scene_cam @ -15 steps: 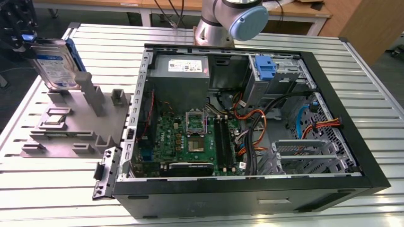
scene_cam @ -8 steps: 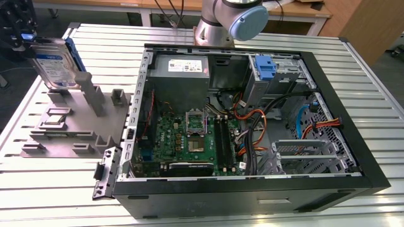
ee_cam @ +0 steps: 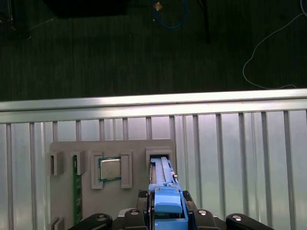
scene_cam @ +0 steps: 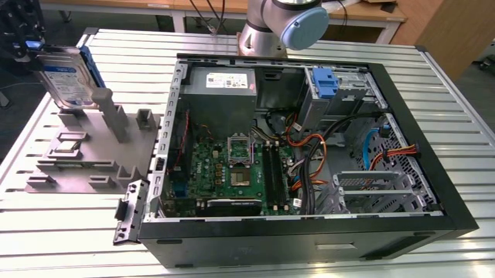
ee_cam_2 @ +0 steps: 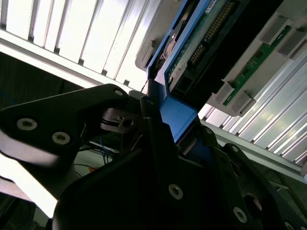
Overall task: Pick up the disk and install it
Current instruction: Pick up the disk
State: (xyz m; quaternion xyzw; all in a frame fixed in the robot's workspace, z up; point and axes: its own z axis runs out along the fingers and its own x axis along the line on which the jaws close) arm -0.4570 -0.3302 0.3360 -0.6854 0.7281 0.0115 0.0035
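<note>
1. Disk (scene_cam: 66, 81) stood upright on its edge. The fingers of the gripper (ee_cam_2: 170, 122) were clamped on its blue carrier (ee_cam: 165, 203).
2. Just beneath it lay the grey fixture (scene_cam: 93, 174). The disk's lower edge sat at the mouth of the fixture's slot (ee_cam: 160, 160), and I could not tell whether it was clear of the slot.
3. Beside that slot, on the same fixture, lay a small square chip (ee_cam: 110, 168) and a green memory stick (ee_cam: 75, 184), each in its own pocket.
4. The fixture rested on the slatted table (scene_cam: 62, 231), near the table's edge at the exterior view's left.
5. Farther along the table, well apart from the disk, lay the open computer case (scene_cam: 309, 246) with its boards and cables exposed.
6. By my judgement, the pick-up step was in hand and installing was not yet begun. The next move would call for a straight lift free of the slot walls, enough height to pass the case's rim, and a firm hold on the thin bracket.
</note>
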